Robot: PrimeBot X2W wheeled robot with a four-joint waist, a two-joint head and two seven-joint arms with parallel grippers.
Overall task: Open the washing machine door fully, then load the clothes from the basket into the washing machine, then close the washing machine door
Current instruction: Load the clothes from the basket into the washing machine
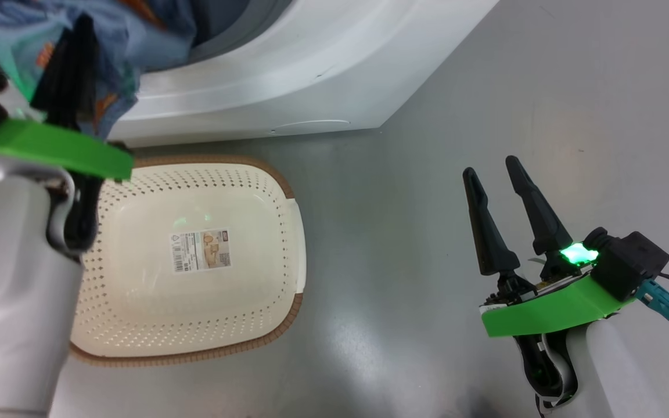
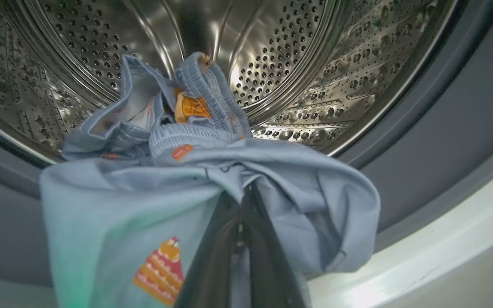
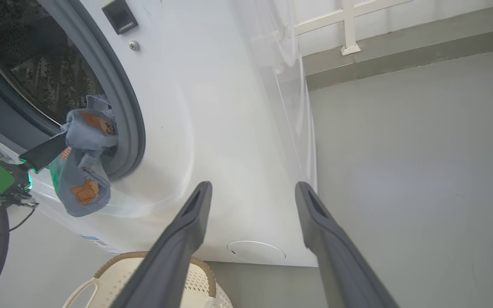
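The clothes (image 2: pixel 212 179) hang at the mouth of the washing machine (image 1: pixel 288 64), at the far left of the scene. The left gripper (image 2: pixel 244 192) is clamped on the light blue cloth, with part of it draped down over the grey gasket (image 2: pixel 443 141). To do this step well, we judge we should carry the bundle deeper into the drum (image 2: pixel 293 55) before we let go. That way the trailing end clears the gasket and nothing slides back out or catches when the door shuts.

The right gripper (image 1: pixel 490 165) hovers over the floor at the near right, fingers spread and holding nothing.

We count one blue garment; whether a second is folded inside it we cannot tell. There is one basket (image 1: pixel 137 290), just in front of the machine, showing its bare bottom and one label sticker (image 1: pixel 200 250). There is one machine and two grippers.
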